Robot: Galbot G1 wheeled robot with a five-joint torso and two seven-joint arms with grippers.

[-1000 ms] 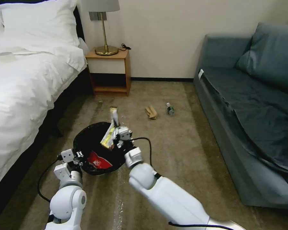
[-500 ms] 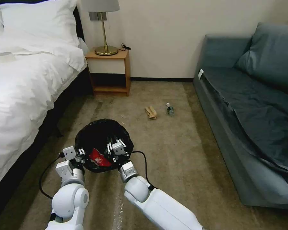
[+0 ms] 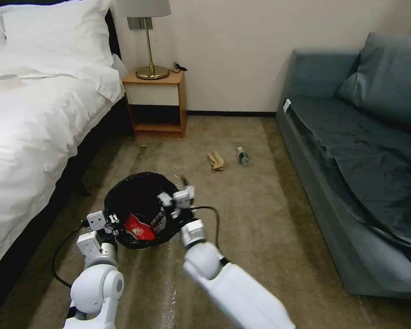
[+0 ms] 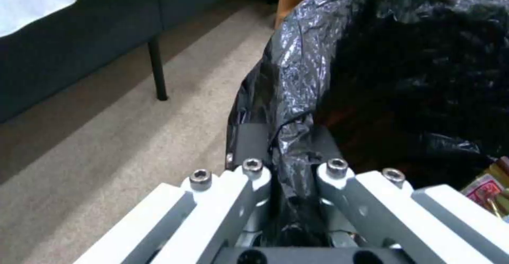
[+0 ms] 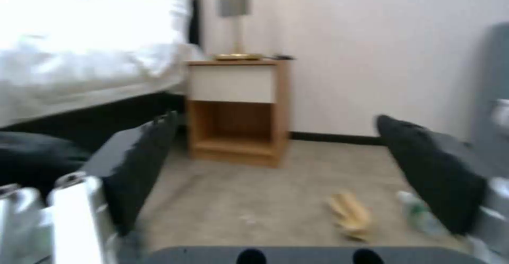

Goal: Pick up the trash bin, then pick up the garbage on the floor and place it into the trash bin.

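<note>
The trash bin (image 3: 137, 201), lined with a black bag, hangs in front of me with my left gripper (image 3: 110, 220) shut on its near-left rim. In the left wrist view the fingers (image 4: 254, 168) pinch the crinkled bag of the bin (image 4: 403, 57). A red snack packet (image 3: 138, 228) lies inside the bin, and the gold wrapper's corner (image 4: 483, 187) shows in the left wrist view. My right gripper (image 3: 176, 195) is open and empty at the bin's right rim. A crumpled tan paper (image 3: 215, 161) (image 5: 350, 215) and a small clear bottle (image 3: 243, 156) (image 5: 419, 213) lie on the carpet farther ahead.
A white bed (image 3: 27, 123) runs along the left. A wooden nightstand (image 3: 156, 103) (image 5: 238, 109) with a brass lamp (image 3: 148, 41) stands at the back wall. A grey-blue sofa (image 3: 360, 151) lines the right. Open carpet lies between them.
The gold wrapper my right gripper held over the bin is gone from its fingers. That gripper dipped into the bin, then rose to the right rim, open.
</note>
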